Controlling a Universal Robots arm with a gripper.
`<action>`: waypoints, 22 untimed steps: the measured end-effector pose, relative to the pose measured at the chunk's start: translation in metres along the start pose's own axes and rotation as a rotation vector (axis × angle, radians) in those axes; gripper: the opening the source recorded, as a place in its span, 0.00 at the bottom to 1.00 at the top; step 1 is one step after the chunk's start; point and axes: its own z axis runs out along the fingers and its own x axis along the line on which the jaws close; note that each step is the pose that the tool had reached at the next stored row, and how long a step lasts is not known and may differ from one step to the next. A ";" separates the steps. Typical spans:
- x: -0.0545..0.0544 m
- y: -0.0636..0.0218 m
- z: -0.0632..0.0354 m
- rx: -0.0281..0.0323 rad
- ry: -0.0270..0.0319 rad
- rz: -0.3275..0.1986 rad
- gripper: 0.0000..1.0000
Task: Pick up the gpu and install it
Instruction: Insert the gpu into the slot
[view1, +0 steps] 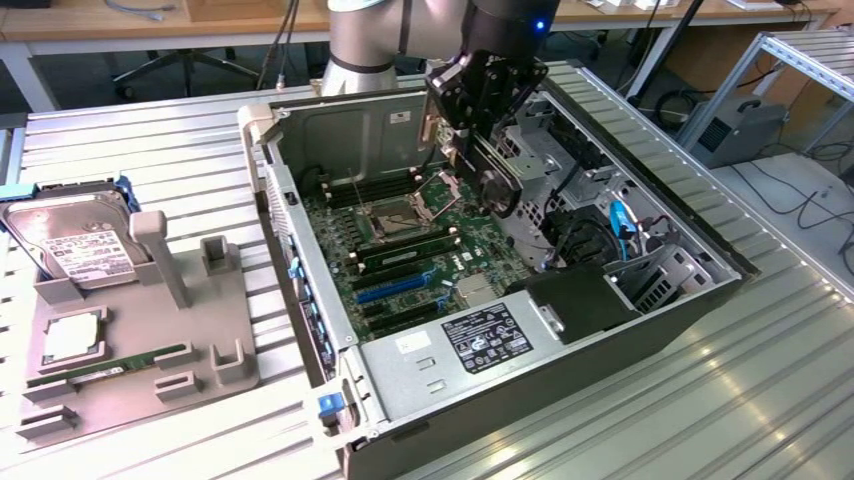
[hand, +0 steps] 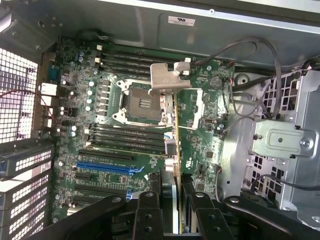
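Closest to the lens in the wrist view: gripper (hand: 173, 212) pinching the gpu (hand: 176, 150), one black finger (hand: 149, 212) pressed against each face of the card. Seen edge-on here, so just a thin green-and-gold strip with the silver bracket (hand: 167, 77) at the far end. Held up in the air over the motherboard (hand: 200, 125), not down in any slot yet. CPU socket (hand: 141, 102) just beside the bracket, long blue slot (hand: 107, 167) off to one side, near the fingers.

Same story from the exterior view. Arm (view1: 367, 40) in from 12 o'clock, hanging over an open tower case (view1: 360, 130) laid flat on a ribbed metal table (view1: 694, 400). Card dangling about mid-case above the board. From the card: socket at roughly 8 o'clock, blue slot at 7, power supply (view1: 441, 360) with its black-and-white label at 6, blue cable (view1: 617, 225) out around 4.

Grey parts tray (view1: 220, 350) close beside the case, at its 9 o'clock. On the tray: hard drive (view1: 74, 245) with a white label up at 11 o'clock, silver CPU (view1: 67, 340) near 9, green RAM stick (view1: 107, 365) just beside that at 5 o'clock.
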 end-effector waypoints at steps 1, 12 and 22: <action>0.000 0.0000 0.0000 0.0000 0.0000 -0.002 0.27; 0.000 0.0000 0.0000 -0.0005 0.0006 -0.021 0.27; 0.000 0.0000 0.0000 -0.0010 0.0010 -0.038 0.27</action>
